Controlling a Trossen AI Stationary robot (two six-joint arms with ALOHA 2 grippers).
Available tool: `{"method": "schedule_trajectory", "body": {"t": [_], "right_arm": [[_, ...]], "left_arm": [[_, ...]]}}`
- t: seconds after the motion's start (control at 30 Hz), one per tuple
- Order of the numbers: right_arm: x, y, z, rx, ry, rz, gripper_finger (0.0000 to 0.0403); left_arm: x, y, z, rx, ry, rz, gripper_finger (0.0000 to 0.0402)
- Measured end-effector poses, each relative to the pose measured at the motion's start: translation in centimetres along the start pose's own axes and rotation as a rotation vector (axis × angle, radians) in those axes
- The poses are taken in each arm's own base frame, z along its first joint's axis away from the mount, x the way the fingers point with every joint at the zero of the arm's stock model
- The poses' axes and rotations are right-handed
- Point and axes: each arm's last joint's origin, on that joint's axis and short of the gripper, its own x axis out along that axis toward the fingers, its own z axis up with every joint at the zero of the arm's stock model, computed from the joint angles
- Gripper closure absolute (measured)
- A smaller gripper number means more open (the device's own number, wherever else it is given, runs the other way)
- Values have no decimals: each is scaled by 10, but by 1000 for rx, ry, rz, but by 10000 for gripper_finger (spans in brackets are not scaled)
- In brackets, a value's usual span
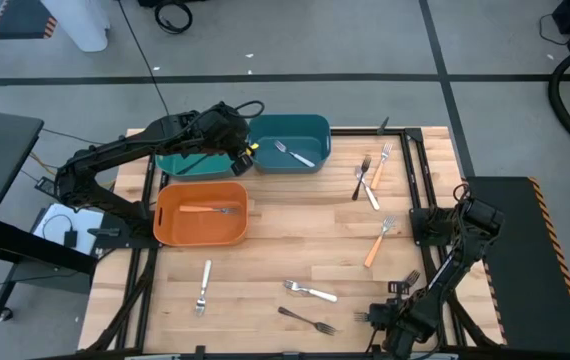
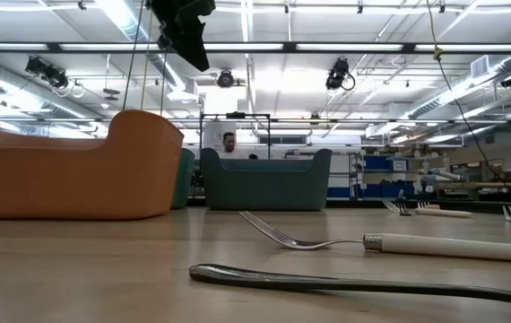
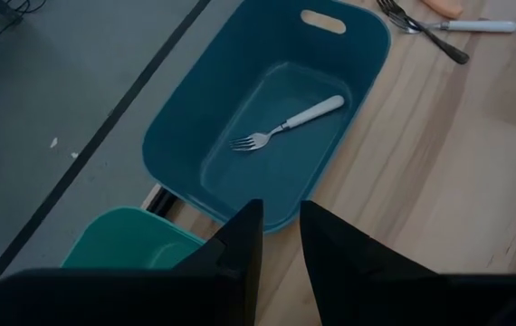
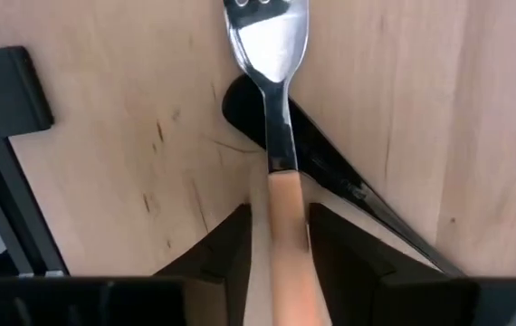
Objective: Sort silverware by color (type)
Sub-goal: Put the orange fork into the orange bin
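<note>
Gripper work splits two ways. The left gripper [image 3: 279,237] hangs above the tabletop [image 1: 295,250] at the near edge of the blue bin [image 1: 291,140], fingers nearly together with a thin gap and nothing between them. In that bin lies one white-handled fork [image 3: 287,122]. Left of it sits a green bin [image 3: 127,240], and nearer, an orange bin [image 1: 200,213] with an orange-handled fork [image 1: 210,209] inside.

The right gripper [image 4: 278,240] is low at the near right corner of the tabletop, its fingers set on either side of a tan fork handle [image 4: 285,217]; this fork lies across a black fork [image 4: 330,172]. Whether the fingers press the handle I cannot tell.

Loose forks lie elsewhere: a cluster of three far right [image 1: 370,175], an orange-handled one at right [image 1: 378,243], a white-handled one near the middle [image 1: 311,291], a dark one nearer still [image 1: 307,321], and a white-handled one near left [image 1: 204,286].
</note>
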Motion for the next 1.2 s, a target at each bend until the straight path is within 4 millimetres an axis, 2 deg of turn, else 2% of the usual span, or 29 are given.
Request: {"method": "schedule_trajectory", "body": {"t": [0.13,0.3,0.5,0.67,0.77,0.87,1.03,1.2], "right_arm": [[0,0,0,-28,18,8,352],[-5,-1,-2,-1,109,60,356],[-36,0,-4,45,111,155,356],[-67,-8,0,102,14,208,356],[-80,-23,8,170,-55,169,356],[-93,-47,19,245,-115,88,356],[-115,-98,45,400,-263,-82,356],[-138,-151,77,606,-519,-193,356]], "left_arm": [[0,0,0,-7,2,0,315],[0,0,-2,-5,24,1,315],[0,0,-5,-96,48,-5,315],[0,-1,-5,-101,50,-43,315],[0,-1,-5,-124,50,-44,315],[0,-2,-5,-126,54,-74,315],[0,-4,-4,-94,53,-124,315],[0,-4,0,-107,11,-130,315]]}}
